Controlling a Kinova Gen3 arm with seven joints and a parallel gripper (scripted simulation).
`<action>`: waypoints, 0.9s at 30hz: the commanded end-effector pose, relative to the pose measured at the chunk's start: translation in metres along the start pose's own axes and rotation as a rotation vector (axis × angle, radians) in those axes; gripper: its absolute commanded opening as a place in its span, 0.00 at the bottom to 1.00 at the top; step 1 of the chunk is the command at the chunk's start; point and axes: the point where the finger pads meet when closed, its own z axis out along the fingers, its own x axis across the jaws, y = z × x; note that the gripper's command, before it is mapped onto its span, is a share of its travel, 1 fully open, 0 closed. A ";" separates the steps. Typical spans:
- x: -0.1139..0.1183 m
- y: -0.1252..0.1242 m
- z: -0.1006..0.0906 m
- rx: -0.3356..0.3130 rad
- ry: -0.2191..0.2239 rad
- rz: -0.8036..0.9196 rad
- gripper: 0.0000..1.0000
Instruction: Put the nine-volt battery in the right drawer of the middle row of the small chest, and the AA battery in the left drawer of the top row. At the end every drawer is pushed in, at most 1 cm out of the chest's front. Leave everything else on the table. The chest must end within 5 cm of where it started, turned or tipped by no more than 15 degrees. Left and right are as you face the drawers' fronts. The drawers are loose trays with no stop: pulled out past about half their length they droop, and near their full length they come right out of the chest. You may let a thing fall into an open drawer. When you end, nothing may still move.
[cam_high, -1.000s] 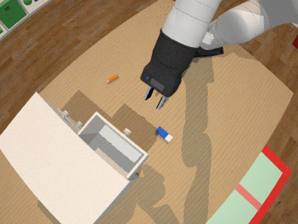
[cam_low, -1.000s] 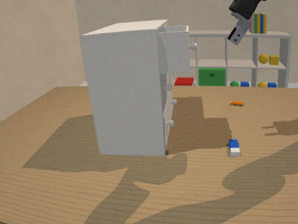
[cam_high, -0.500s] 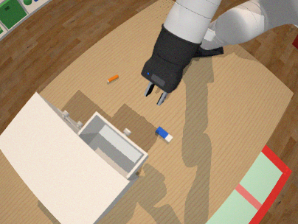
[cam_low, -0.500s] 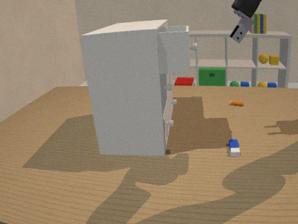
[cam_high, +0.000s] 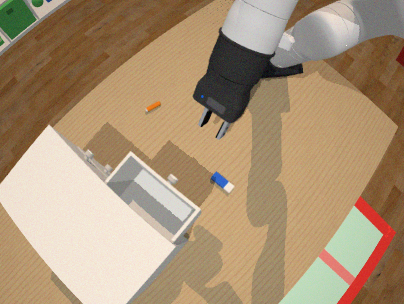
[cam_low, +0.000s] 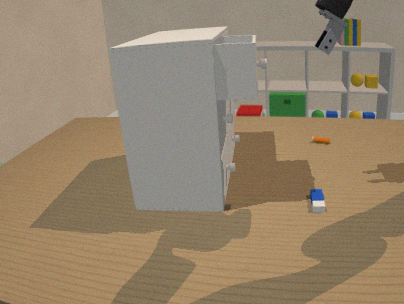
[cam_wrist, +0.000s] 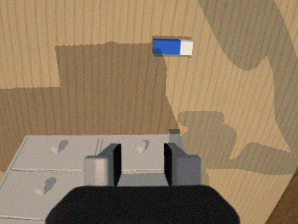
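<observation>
I observe the gripper (cam_high: 215, 131) (cam_low: 325, 49) (cam_wrist: 142, 158) raised well above the table (cam_high: 325, 145) (cam_low: 65, 260) (cam_wrist: 30, 30), its fingers parted to a moderate width, nothing between them. It points downward at a tilt, clear of the chest (cam_high: 80, 215) (cam_low: 170, 125) (cam_wrist: 30, 155). Nearest out from it, toward the chest, is the open top drawer (cam_high: 166, 181) (cam_low: 242, 72) (cam_wrist: 141, 180), the left one as its front is faced: grey-white, with a pale round knob (cam_high: 172, 179) (cam_low: 262, 64). The part of its floor I can see from above is bare. On the table, to one side of the gripper in the top view, lies an orange cylinder (cam_high: 153, 106) (cam_low: 321, 140), slim and short, paler at one end; its form fits the AA battery, though I read no marking. Below the gripper's fingertips in that same view lies a blue-and-white block (cam_high: 222, 182) (cam_low: 317, 200) (cam_wrist: 172, 47), flat on the wood: oblong, square-edged, mostly blue, one end plain white. I cannot confirm it as the nine-volt battery; no terminals are discernible. Both items lie apart from each other and from the chest.
</observation>
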 end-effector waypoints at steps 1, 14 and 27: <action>-0.002 0.001 -0.003 0.013 -0.008 -0.007 0.67; -0.002 0.000 -0.035 0.174 -0.008 -0.006 0.67; -0.001 -0.002 -0.073 0.365 -0.009 -0.005 0.67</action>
